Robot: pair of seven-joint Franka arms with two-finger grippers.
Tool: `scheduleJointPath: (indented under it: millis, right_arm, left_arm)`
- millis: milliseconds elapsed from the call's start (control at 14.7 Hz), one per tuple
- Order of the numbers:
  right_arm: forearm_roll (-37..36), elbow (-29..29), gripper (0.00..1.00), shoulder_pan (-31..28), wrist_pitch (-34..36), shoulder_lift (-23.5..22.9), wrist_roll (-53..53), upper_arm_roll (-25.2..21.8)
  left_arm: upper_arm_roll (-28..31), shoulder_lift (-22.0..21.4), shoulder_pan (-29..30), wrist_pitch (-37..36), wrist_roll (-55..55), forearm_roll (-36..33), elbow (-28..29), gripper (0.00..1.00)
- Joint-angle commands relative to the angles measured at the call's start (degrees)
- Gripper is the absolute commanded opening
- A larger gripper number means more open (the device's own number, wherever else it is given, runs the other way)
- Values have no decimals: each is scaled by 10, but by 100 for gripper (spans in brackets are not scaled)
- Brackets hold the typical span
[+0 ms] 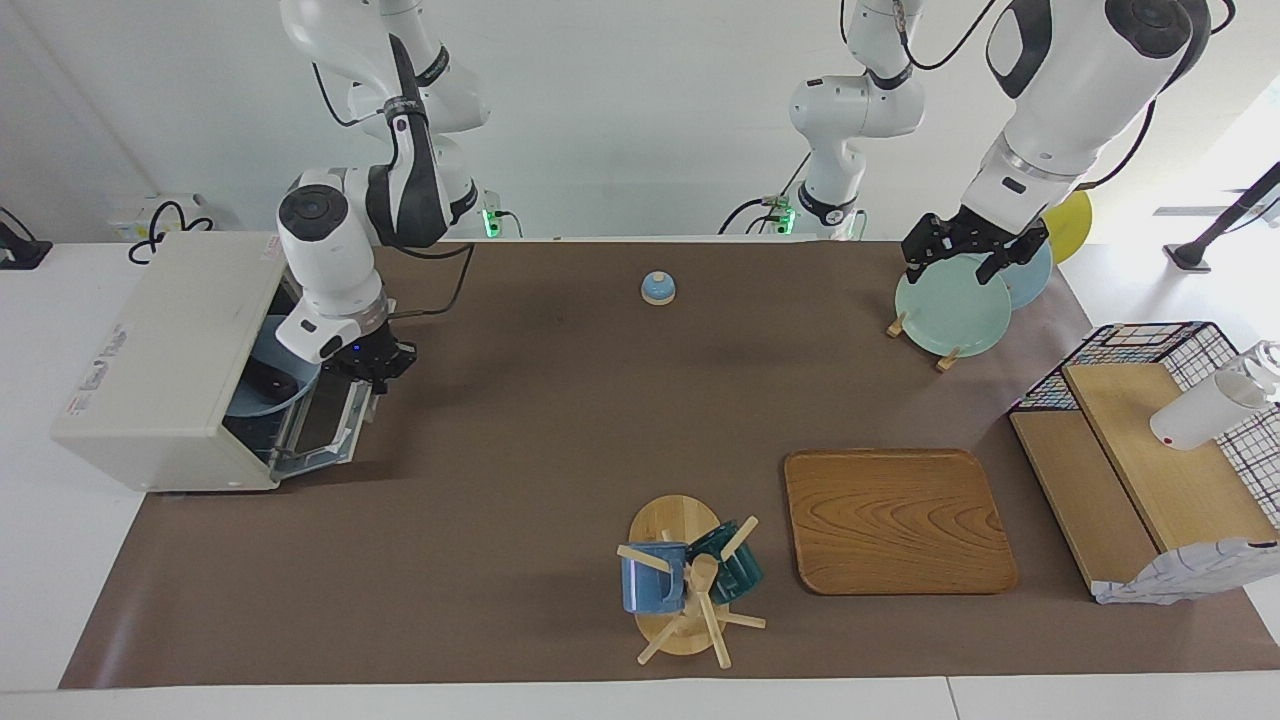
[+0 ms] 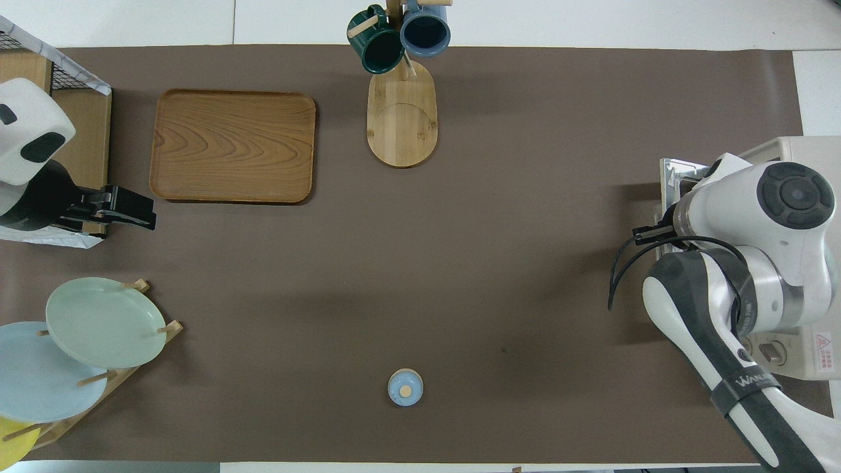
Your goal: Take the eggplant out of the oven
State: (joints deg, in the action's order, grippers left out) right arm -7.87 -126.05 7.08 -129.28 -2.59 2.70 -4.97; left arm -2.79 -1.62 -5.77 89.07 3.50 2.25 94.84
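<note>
Facing view: you see both arms at once; take contact and reach from it.
Oven (image 1: pixel 160 360): it sits at the right arm's end of the table, cream-white, its door (image 1: pixel 325 425) dropped most of the way down toward the brown mat (image 1: pixel 520 420).
Inside the oven: you can make out a light blue plate (image 1: pixel 262 385) with a dark shape on it. That shape is too small for you to name with certainty, though it lies where the eggplant (image 1: pixel 268 381) would be.
Right gripper (image 1: pixel 378 370): your right claw is pinched tight at the top edge of the lowered door, beside its handle; you cannot tell whether the fingertips actually clasp the handle.
Overhead view: the right arm's wrist covers the oven's front, so you see only a sliver of the door (image 2: pixel 673 172) there.
Left gripper (image 1: pixel 965 262): your left claw is spread wide and holds nothing. It hangs between the wooden tray and the pale green plate (image 1: pixel 952 305) standing in the wooden plate rack (image 1: pixel 945 360) at the left arm's end. This arm waits.
Elsewhere on the mat: a wooden tray (image 1: pixel 898 520), a mug tree (image 1: pixel 690 590) with a blue mug and a dark green mug, and a small blue bell (image 1: pixel 658 288) nearer to the robots.
</note>
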Motion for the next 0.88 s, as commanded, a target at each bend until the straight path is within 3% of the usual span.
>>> scheduleJointPath:
  millis: [0, 476, 816]
  right_arm:
    - [-16, -8, 0, -3, -46, -25, -13, -9]
    - [10, -12, 0, 0, -80, -69, -24, -9]
    - [63, -11, 0, 26, -87, -73, -51, -9]
  left_arm:
    - [2, -8, 1, 1, 3, 9, 3, 100]
    - [2, -8, 1, 1, 3, 9, 3, 100]
    - [2, -8, 1, 1, 3, 9, 3, 100]
